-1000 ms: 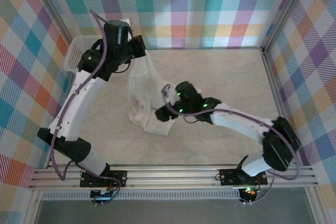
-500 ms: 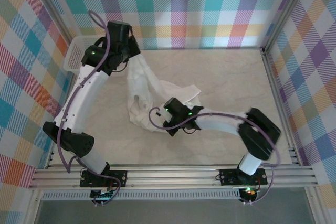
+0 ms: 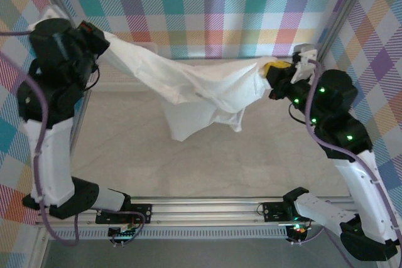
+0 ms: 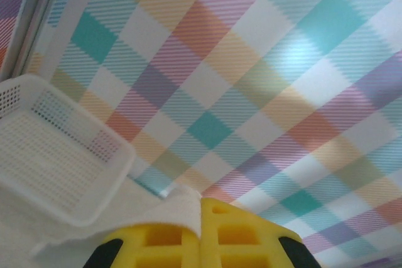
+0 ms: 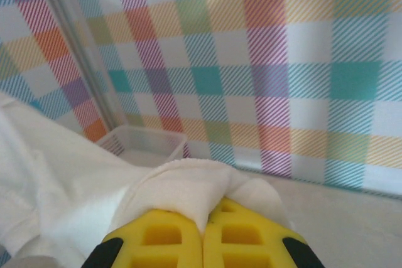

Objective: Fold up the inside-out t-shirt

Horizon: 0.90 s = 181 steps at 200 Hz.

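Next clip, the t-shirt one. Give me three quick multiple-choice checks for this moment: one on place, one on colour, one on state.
1. Where is the t-shirt? A lying flat; B hanging stretched between the left gripper and right gripper; C folded in a stack.
2. What colour are the fingers seen by the right wrist camera? A red; B blue; C yellow.
3. How is the right gripper? A wide open; B shut on the t-shirt; C shut on nothing.
Answers: 1 B, the top view shows it spanning the raised arms. 2 C, they are yellow under the cloth. 3 B, fabric is pinched between the closed fingers.
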Motion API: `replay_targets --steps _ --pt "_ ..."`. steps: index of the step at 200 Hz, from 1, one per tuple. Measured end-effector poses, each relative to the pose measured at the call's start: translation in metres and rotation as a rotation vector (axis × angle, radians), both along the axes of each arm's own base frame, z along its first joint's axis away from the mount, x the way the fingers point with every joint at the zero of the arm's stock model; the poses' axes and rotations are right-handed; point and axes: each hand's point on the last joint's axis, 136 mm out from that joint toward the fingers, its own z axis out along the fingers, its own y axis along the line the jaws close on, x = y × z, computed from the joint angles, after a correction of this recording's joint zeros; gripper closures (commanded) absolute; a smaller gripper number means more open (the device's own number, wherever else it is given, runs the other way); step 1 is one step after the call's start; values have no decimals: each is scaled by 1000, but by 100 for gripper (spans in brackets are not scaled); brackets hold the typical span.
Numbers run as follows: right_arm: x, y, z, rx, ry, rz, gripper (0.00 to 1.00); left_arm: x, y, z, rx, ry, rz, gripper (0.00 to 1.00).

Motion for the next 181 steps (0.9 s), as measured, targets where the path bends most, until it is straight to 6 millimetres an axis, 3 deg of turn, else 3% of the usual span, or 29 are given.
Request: replay_targets --steps 40,74,95,116,137,158,162,172,181 --pt "-45 -49 55 70 -130 -134 100 -59 11 34 -115 -134 -32 100" --pt "-83 -84 91 138 -239 -218 100 -83 14 47 -179 -193 -63 100" --pt "-85 -94 102 153 -249 -268 100 -80 10 50 -205 -206 -76 100" --pt "-56 -90 97 117 -193 -324 100 -51 -1 38 -201 -157 -85 100" --pt "7 -76 61 12 -71 -392 100 10 -21 -3 -173 -34 -88 100" --pt "90 -80 -22 -83 161 -444 100 82 -45 -72 -138 138 -82 100" --pt "106 -83 -42 -93 216 -450 100 98 -50 -89 -130 177 -81 96" --pt "146 -91 -97 -110 359 -453 99 131 -60 -139 -104 285 -71 69" --pt "175 -97 -148 -117 486 -442 75 158 -67 -188 -81 385 -59 46"
